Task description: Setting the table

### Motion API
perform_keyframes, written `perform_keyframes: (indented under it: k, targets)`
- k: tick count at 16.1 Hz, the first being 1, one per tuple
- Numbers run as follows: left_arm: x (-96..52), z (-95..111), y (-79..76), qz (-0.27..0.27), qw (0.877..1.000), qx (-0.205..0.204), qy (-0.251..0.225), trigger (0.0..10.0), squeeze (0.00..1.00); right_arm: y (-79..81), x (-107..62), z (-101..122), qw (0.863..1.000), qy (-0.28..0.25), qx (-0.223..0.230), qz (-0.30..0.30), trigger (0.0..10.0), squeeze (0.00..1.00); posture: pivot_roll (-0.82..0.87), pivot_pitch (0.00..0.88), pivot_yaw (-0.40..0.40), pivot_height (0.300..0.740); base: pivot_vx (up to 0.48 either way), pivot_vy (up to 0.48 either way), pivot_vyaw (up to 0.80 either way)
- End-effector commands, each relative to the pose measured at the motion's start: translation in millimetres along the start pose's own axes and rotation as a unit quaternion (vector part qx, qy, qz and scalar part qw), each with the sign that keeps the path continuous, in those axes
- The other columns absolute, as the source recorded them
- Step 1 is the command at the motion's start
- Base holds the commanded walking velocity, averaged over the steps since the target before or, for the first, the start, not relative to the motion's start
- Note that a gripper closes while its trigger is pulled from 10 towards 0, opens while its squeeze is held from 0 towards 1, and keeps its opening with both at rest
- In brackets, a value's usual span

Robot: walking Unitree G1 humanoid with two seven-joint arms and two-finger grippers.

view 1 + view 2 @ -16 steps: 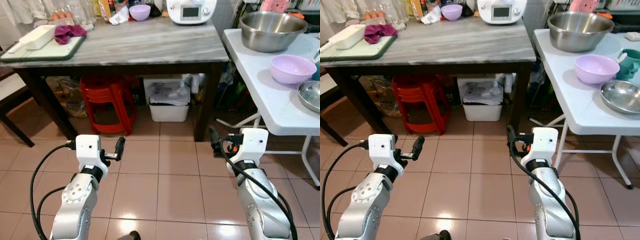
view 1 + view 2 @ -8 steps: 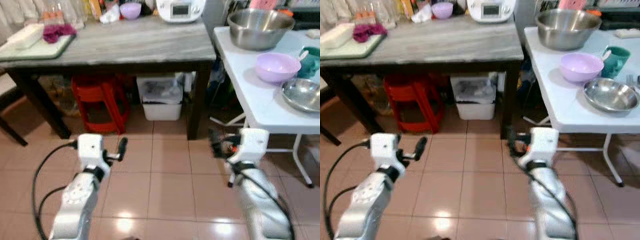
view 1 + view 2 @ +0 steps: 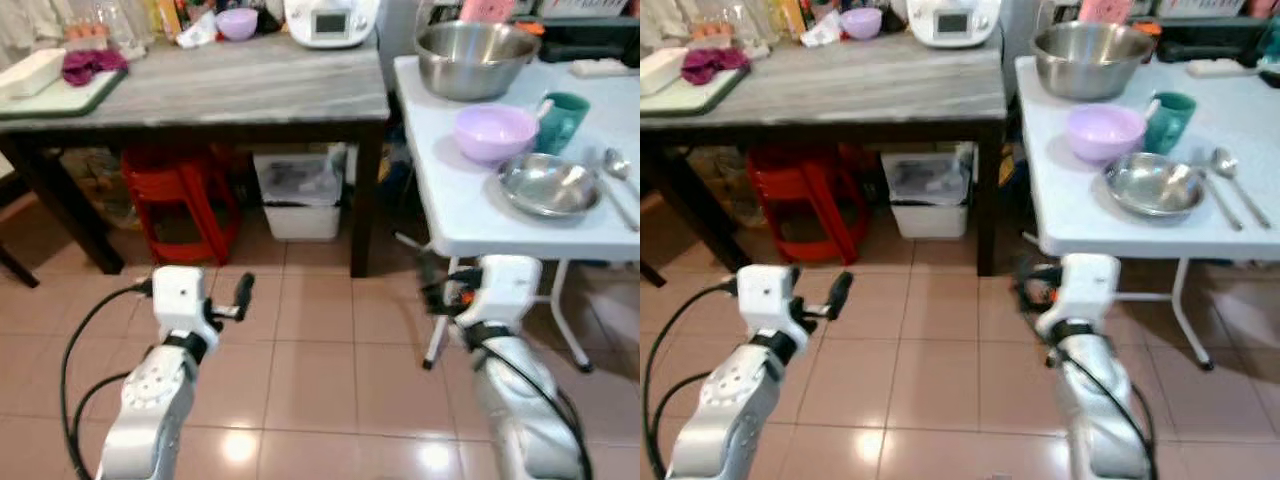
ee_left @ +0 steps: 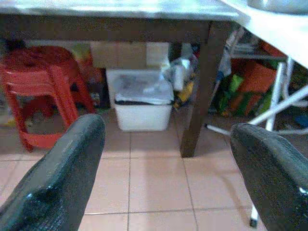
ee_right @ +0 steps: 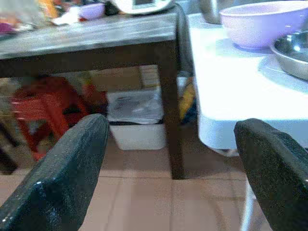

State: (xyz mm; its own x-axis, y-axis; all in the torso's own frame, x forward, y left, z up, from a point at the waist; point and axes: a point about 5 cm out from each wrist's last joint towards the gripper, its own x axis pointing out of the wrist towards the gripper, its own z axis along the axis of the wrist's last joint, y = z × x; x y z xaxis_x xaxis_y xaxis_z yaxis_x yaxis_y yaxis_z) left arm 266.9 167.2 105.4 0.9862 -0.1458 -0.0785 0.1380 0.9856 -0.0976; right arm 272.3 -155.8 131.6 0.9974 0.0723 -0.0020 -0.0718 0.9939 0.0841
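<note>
A white folding table (image 3: 470, 215) stands to the right. It carries a large steel bowl (image 3: 472, 58), a lilac bowl (image 3: 495, 132), a teal mug (image 3: 560, 120), a shallow steel dish (image 3: 550, 183), a fork and a spoon. My left gripper (image 3: 241, 294) is held high over the tiled floor, open and empty, its fingers (image 4: 62, 178) wide apart. My right gripper (image 3: 432, 283) hovers in front of the white table's front edge, also open and empty, with the lilac bowl (image 5: 262, 21) above it in the right wrist view.
A dark-legged table with a grey marble top (image 3: 230, 85) stands ahead. On it are a white appliance (image 3: 330, 20), a small purple bowl (image 3: 237, 22) and a green tray (image 3: 60, 95). Beneath it sit red stools (image 3: 180, 195) and a white bin (image 3: 298, 190).
The whole view has swung to the right, so the white table and its dishes are more fully in sight. Both arms keep the same pose, fingers still apart.
</note>
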Motion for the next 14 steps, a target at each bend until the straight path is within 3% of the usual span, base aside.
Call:
perform_keyframes:
  k: [1,9,14]
  targets:
    - [-0.9,1.3,-0.8,-0.001,1.0,0.0,-0.002,10.0,0.0,-2.9,-0.4,2.7,1.0,-0.002,-0.002,-0.006,10.0,0.0,-0.12,0.104,0.067,0.74,0.0,-0.322,0.0]
    - [-1.5,-0.5,-0.9,-0.005,1.0,0.001,0.003,10.0,0.0,-5.0,-0.8,2.4,1.0,0.001,-0.005,-0.015,10.0,0.0,-0.12,0.106,0.069,0.74,0.0,-0.361,0.0]
    - [-1.0,0.1,-0.8,-0.007,1.0,0.003,0.003,10.0,0.0,-5.9,0.0,5.2,0.998,-0.008,-0.046,-0.033,10.0,0.0,-0.12,0.102,0.073,0.74,0.0,-0.48,0.0]
